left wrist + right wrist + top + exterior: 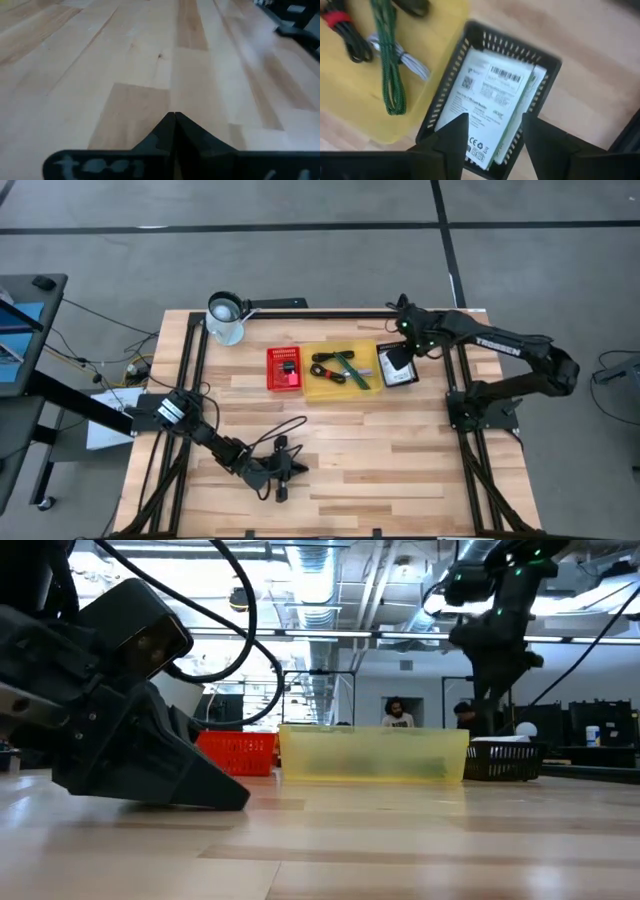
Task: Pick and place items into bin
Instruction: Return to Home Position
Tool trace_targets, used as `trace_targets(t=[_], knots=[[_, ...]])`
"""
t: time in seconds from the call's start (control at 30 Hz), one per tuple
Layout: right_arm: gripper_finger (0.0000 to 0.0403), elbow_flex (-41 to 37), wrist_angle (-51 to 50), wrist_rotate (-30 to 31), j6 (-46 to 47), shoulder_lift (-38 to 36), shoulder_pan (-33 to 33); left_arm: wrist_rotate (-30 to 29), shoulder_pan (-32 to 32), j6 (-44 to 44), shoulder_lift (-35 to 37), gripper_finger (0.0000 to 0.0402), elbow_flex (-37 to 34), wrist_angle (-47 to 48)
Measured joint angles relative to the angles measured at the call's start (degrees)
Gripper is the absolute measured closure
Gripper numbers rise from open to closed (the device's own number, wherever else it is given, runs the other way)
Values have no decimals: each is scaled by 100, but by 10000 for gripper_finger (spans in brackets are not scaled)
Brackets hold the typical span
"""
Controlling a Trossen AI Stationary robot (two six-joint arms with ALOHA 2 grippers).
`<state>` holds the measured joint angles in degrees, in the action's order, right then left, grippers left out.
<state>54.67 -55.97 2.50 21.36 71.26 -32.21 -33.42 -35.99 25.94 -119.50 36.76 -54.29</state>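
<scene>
A flat white printed packet [487,105] lies inside a small black slotted basket [470,30] at the right end of a row of containers. My right gripper [495,140] hangs open just above it, fingers pointing down, one over each side of the packet's near end. In the yellow bin [342,370] next to it lie a coiled black cable with a red bit [345,30], a bundled green cord [387,65] and a pale cord [407,57]. My left gripper [295,470] is shut and holds nothing, low over the bare wood near the table's front.
A red basket [284,369] stands left of the yellow bin, and a white mug [226,318] at the far left corner. Black frame rails [190,360] run along the table's sides. Bare wood stretches between the containers and the front edge. People show in the room behind.
</scene>
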Motion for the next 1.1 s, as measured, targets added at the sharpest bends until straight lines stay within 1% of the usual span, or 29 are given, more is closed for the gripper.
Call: trace_targets(t=[0.13,0.27,0.37,0.5,0.6,0.7,0.77,0.83,0.87,0.93,1.0,1.1], knots=[[217,171,124,66,-257,-557,173,-324,12,-381,262,402,-79,102],[215,378,497,101,-716,-1408,454,-718,89,-962,956,402,-258,87],[217,396,1069,271,-1292,-2153,757,-894,224,-1527,1757,402,-364,559],[222,402,1730,371,-2136,-3015,1200,-1146,438,-2310,3107,402,-383,1506],[227,407,1986,411,-2280,-3385,1400,-1252,577,-2889,4201,402,-382,2168],[231,314,1832,426,-1997,-3668,1473,-1241,720,-3463,5274,402,-379,2742],[232,160,1781,399,-2095,-3870,1511,-1146,873,-3817,5923,402,-376,3063],[233,-70,1767,342,-2404,-4059,1574,-939,1081,-4046,6501,401,-419,3330],[233,-270,1953,337,-2558,-4153,1600,-735,1221,-4131,6764,402,-499,3340],[233,-742,2716,214,-2747,-4341,1621,-249,1551,-4197,7249,402,-773,3338],[231,-1245,3531,-298,-2906,-4587,1646,220,1885,-4109,7683,402,-1114,3343],[229,-1901,4422,-1054,-2914,-4895,1637,709,2246,-3788,8173,402,-1684,3186]])
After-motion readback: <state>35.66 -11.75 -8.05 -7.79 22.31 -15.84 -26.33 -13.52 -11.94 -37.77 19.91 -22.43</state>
